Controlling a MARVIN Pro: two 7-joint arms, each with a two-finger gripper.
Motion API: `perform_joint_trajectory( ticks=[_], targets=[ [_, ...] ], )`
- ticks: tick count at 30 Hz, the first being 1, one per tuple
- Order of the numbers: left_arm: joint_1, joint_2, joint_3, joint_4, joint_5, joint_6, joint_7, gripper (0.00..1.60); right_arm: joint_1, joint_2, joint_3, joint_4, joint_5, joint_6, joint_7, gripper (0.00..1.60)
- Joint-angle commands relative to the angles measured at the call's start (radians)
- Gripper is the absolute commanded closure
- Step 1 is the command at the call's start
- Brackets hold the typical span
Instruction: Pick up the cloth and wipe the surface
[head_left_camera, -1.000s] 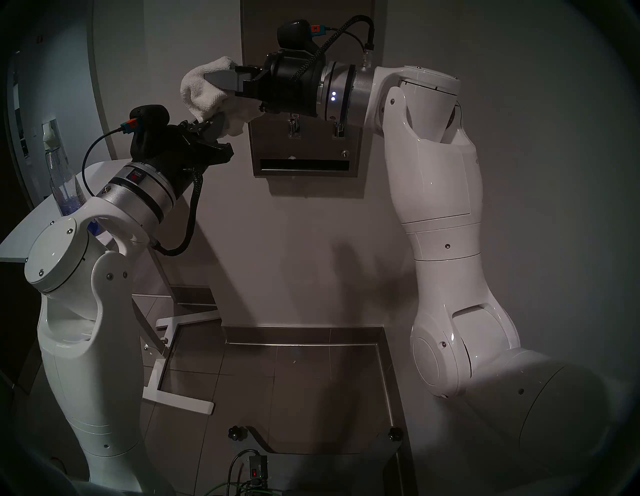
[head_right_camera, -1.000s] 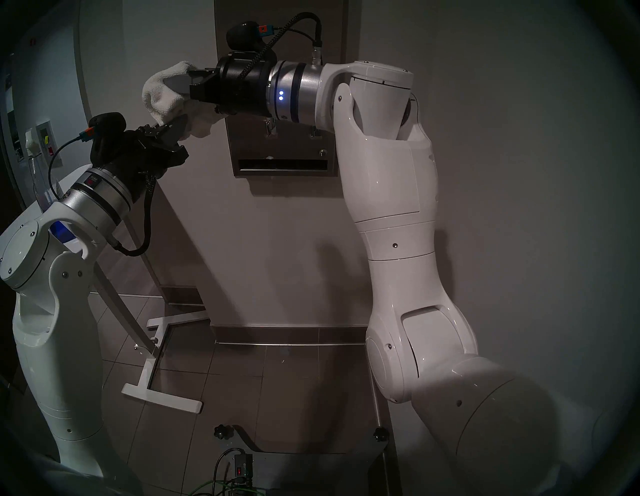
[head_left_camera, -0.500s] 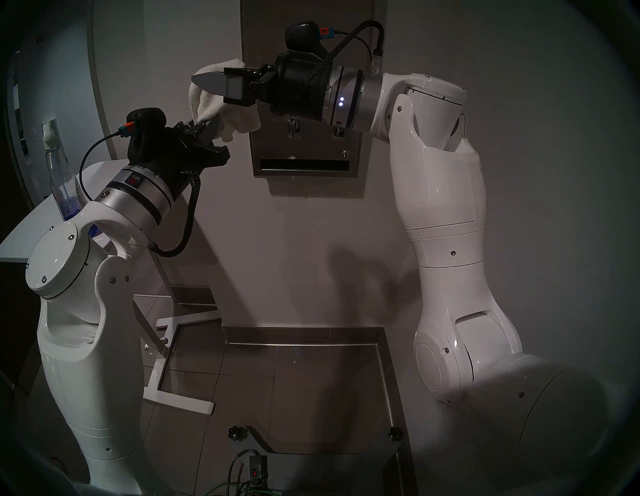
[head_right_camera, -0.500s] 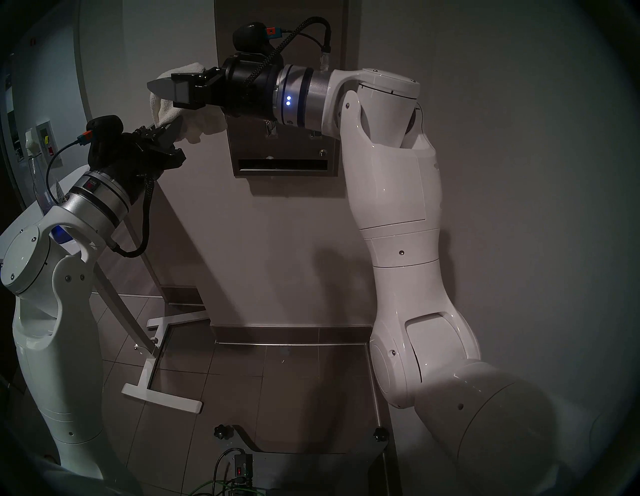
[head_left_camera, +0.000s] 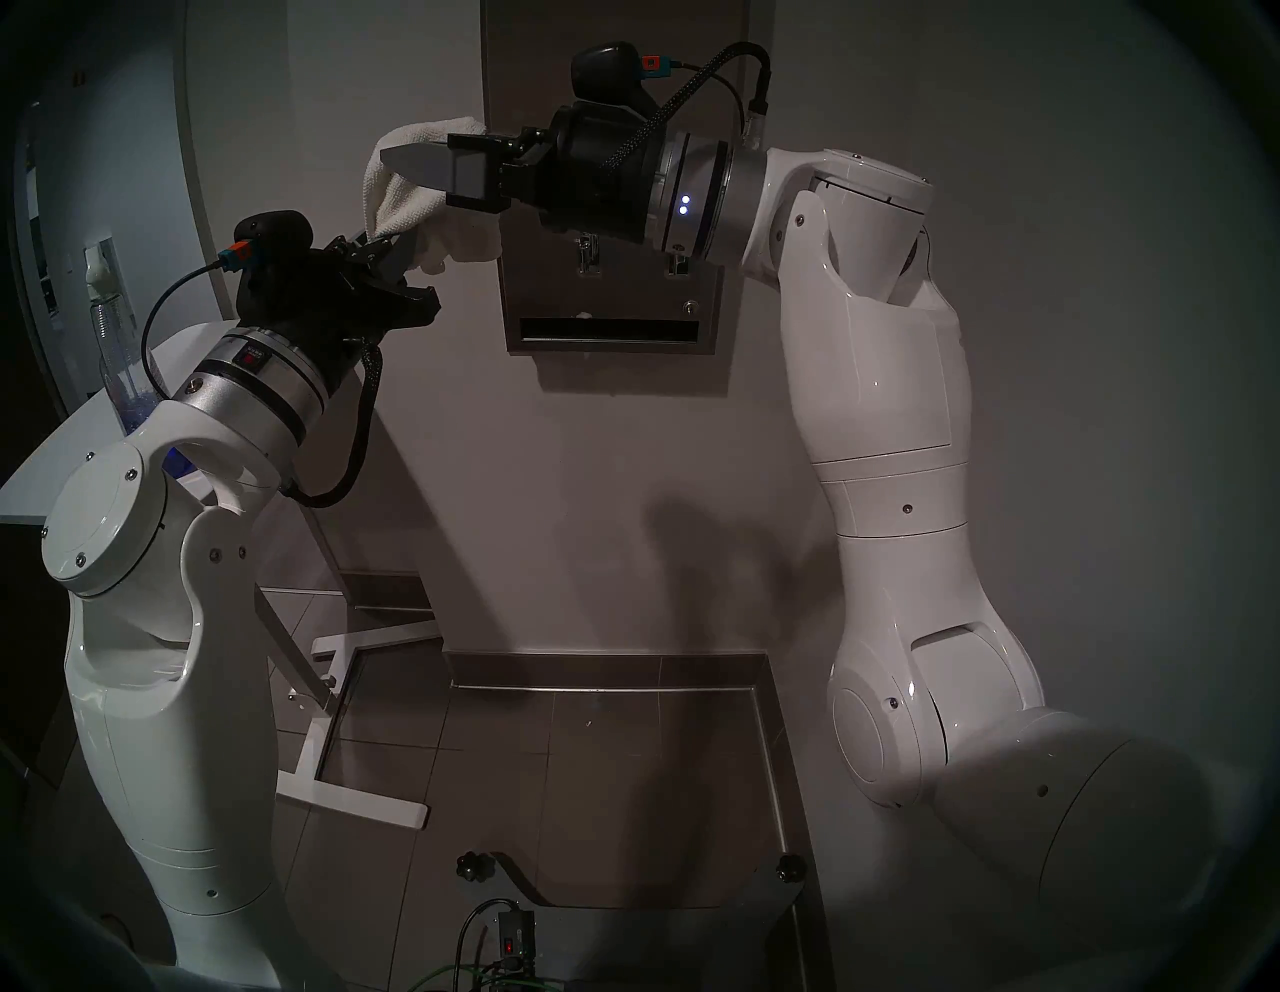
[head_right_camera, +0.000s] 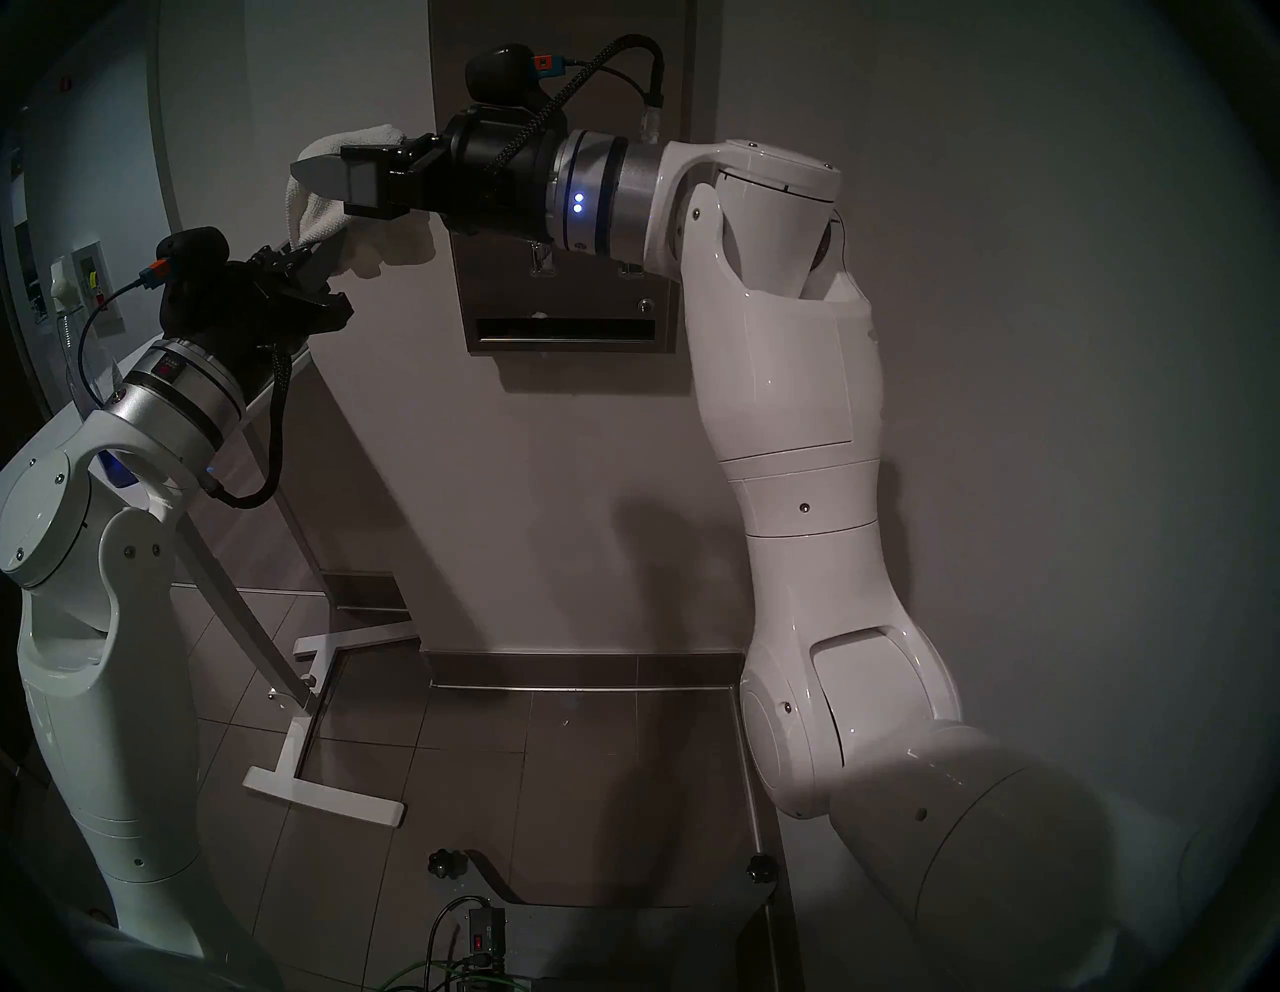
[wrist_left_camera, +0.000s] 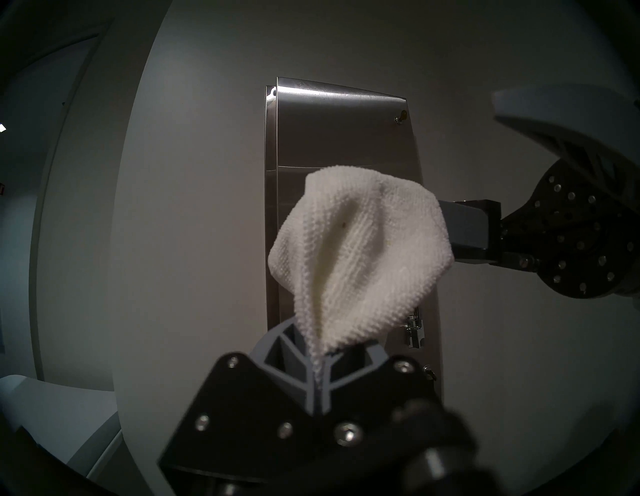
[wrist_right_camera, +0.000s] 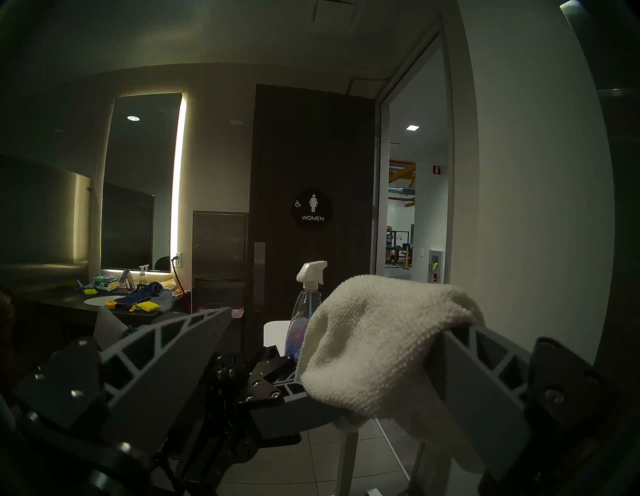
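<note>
The off-white waffle cloth (head_left_camera: 402, 201) (head_right_camera: 315, 215) hangs in the air left of the steel dispenser front, the surface (head_left_camera: 623, 305) (head_right_camera: 554, 298) (wrist_left_camera: 346, 131). My left gripper (head_left_camera: 398, 253) (head_right_camera: 322, 260) (wrist_left_camera: 318, 350) is below it, shut on the cloth's (wrist_left_camera: 360, 249) lower corner. My right gripper (head_left_camera: 415, 166) (head_right_camera: 325, 173) (wrist_right_camera: 337, 322) reaches in from the right with its jaws wide open. The cloth (wrist_right_camera: 381, 329) lies draped over its far finger, and the near finger is bare. The arm hides the dispenser's upper part in the head views.
A spray bottle (head_left_camera: 125, 374) (wrist_right_camera: 306, 304) stands on the white table (head_left_camera: 201, 339) at my left, behind the left arm. The table's white foot (head_left_camera: 346, 796) lies on the tiled floor. The grey wall runs behind and beside the dispenser.
My right gripper has opened its jaws off the cloth and drawn back slightly to the right. My left gripper has moved left, pulling the cloth's corner with it.
</note>
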Motion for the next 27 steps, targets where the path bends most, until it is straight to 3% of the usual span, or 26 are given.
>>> perform_joint_trajectory(
  ticks=[1,7,12,15,27],
  targets=[
    [-0.038,0.0,-0.003,-0.001,-0.002,-0.028,0.001,1.6,0.02,-0.002,0.003,-0.02,0.007,-0.005,0.011,0.0],
    [-0.071,0.015,-0.02,0.04,0.028,-0.049,0.017,1.6,0.02,-0.002,0.003,-0.02,0.008,-0.005,0.011,0.0],
    [-0.147,0.038,-0.031,0.14,0.09,-0.081,0.1,1.6,0.019,-0.003,0.003,-0.019,0.008,-0.005,0.009,0.0],
    [-0.171,0.096,0.002,0.207,0.137,-0.129,0.138,1.6,0.019,-0.003,0.003,-0.019,0.008,-0.006,0.008,0.0],
    [-0.254,0.179,0.031,0.345,0.176,-0.192,0.219,1.6,0.018,-0.003,0.003,-0.018,0.008,-0.006,0.008,0.0]
  ],
)
